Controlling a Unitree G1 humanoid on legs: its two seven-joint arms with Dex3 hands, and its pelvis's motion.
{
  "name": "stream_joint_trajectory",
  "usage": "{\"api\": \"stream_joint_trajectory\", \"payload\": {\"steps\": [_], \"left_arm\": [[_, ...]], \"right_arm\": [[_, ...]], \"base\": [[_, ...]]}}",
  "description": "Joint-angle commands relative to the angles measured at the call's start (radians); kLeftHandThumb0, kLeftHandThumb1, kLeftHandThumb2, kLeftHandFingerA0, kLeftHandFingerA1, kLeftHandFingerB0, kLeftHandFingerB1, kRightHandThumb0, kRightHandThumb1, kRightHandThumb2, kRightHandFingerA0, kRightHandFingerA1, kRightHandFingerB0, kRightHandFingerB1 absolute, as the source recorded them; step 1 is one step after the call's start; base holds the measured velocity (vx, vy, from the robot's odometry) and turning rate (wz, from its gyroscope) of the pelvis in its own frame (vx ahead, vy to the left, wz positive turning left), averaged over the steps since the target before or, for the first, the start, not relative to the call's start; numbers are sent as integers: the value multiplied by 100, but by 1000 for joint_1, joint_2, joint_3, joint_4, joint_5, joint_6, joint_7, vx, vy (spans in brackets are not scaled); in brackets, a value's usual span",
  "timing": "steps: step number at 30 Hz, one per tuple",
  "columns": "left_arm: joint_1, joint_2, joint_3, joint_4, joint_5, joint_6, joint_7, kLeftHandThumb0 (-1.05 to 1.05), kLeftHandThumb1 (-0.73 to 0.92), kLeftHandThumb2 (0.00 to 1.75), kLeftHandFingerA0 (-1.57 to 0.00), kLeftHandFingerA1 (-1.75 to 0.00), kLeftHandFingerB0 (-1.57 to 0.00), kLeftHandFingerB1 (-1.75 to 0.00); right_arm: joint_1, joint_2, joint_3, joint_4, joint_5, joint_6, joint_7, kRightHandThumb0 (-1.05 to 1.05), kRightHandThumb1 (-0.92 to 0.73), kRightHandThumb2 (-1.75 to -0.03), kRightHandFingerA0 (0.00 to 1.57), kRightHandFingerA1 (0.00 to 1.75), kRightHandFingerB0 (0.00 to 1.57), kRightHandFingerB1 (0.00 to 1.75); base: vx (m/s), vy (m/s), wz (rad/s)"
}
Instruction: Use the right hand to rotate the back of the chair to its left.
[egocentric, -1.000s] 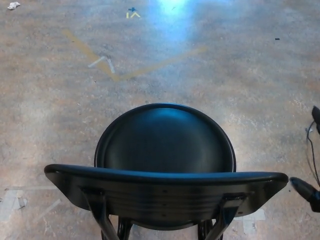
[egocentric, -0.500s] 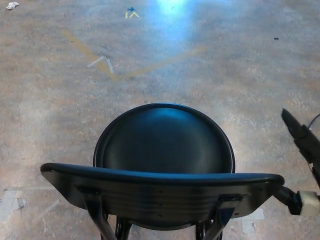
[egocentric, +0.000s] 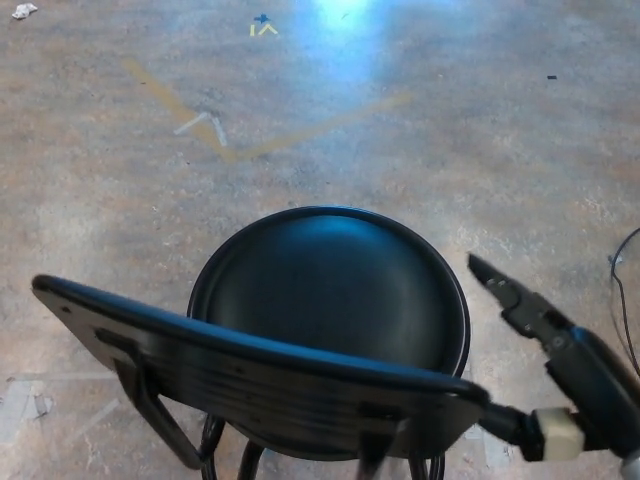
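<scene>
You had bright overhead glare on the floor (egocentric: 345, 20); the chair's backrest (egocentric: 250, 375) showed slight motion blur.

From my feed, the chair (egocentric: 330, 330) legs are cut off below, and the backrest (egocentric: 250, 375) hides my right hand's (egocentric: 560, 385) lower fingertip.

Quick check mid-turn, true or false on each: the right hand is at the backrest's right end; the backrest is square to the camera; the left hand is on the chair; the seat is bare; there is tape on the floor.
1. The right hand is at the right end of the backrest. True.
2. The backrest is square to the camera. False: it slants, its left end farther up the picture.
3. The left hand is on the chair. False: it is not in view.
4. The seat is bare. True.
5. Yellow tape marks the floor. True.
</scene>
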Motion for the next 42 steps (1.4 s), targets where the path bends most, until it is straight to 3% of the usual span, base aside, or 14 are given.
{"api": "stream_joint_trajectory", "payload": {"steps": [1, 2, 3, 12, 13, 14, 15, 20, 21, 23, 24, 33, 34, 42], "left_arm": [[5, 10, -1, 5, 4, -1, 5, -54, 80, 64, -58, -48, -52, -43], [3, 8, 6, 4, -4, 2, 4, -54, 80, 64, -57, -48, -49, -42], [1, 9, 6, 3, -5, 3, 3, -51, 65, 105, -53, -65, -39, -56], [-1, 15, 14, 5, -10, 1, -8, -53, 81, 64, -57, -49, -50, -44], [-1, 16, 16, 5, -12, 0, -10, -49, 64, 105, -53, -65, -38, -56], [-1, 16, 14, 6, -8, 3, -7, -49, 64, 105, -53, -65, -38, -56], [-1, 17, 10, 5, -2, 1, -5, -53, 81, 64, -58, -49, -51, -44], [-1, 14, 16, 5, -7, 4, 2, -54, 80, 64, -56, -49, -50, -43], [0, 14, 19, 5, -10, 1, 2, -49, 63, 104, -52, -65, -35, -55], [0, 13, 22, 4, -11, 1, 1, -49, 63, 104, -52, -65, -35, -55], [-1, 14, 18, 4, -7, 3, 3, -54, 81, 64, -58, -50, -51, -43], [-3, 24, 20, 2, -6, 2, -1, -52, 81, 64, -57, -49, -51, -43], [-5, 24, 20, 3, -6, 3, 2, -51, 81, 64, -60, -50, -52, -44], [-5, 29, 18, 4, -4, 1, 6, -51, 80, 64, -63, -51, -56, -45]], "right_arm": [[5, 10, 60, -40, -53, 52, 49, -103, -68, -62, 0, 0, 0, 0], [3, 16, 77, -41, -52, 49, 54, -102, -65, -62, 0, 0, 0, 0], [-1, 21, 89, -38, -60, 41, 48, -99, -67, -61, 0, 0, 0, 0], [-19, 82, 184, -48, -134, 57, 24, -97, -63, -62, 0, 0, 0, 0], [-21, 92, 195, -54, -136, 75, 33, -97, -63, -61, 0, 0, 0, 0], [-22, 97, 201, -60, -136, 90, 41, -97, -63, -61, 0, 0, 0, 0], [-37, 120, 228, -49, -143, 92, 45, -101, -62, -60, 0, 0, 0, 0], [-85, 174, 298, -9, -170, 98, 50, -100, -62, -60, 0, 0, 0, 0], [-98, 182, 310, 6, -183, 95, 43, -105, -58, -99, 0, 17, 0, 10], [-104, 185, 316, 13, -188, 93, 37, -105, -58, -99, 0, 17, 0, 10], [-114, 192, 324, 29, -189, 85, 32, -95, -56, -74, 0, 0, 0, 0], [-218, 317, 401, 126, -199, 143, 33, -105, -69, -61, 0, 0, 0, 0], [-237, 339, 412, 145, -205, 145, 26, -102, -54, -91, 0, 10, 0, 0], [-362, 442, 467, 299, -234, 148, 5, -102, -57, -93, 0, 9, 0, 0]], "base": [[0, 0, 0], [0, 0, 0], [0, 0, 0], [0, 0, 0], [0, 0, 0], [0, 0, 0], [0, 0, 0], [0, 0, 0], [0, 0, 0], [0, 0, 0], [0, 0, 0], [0, 0, 0], [0, 0, 0], [0, 0, 0]]}}
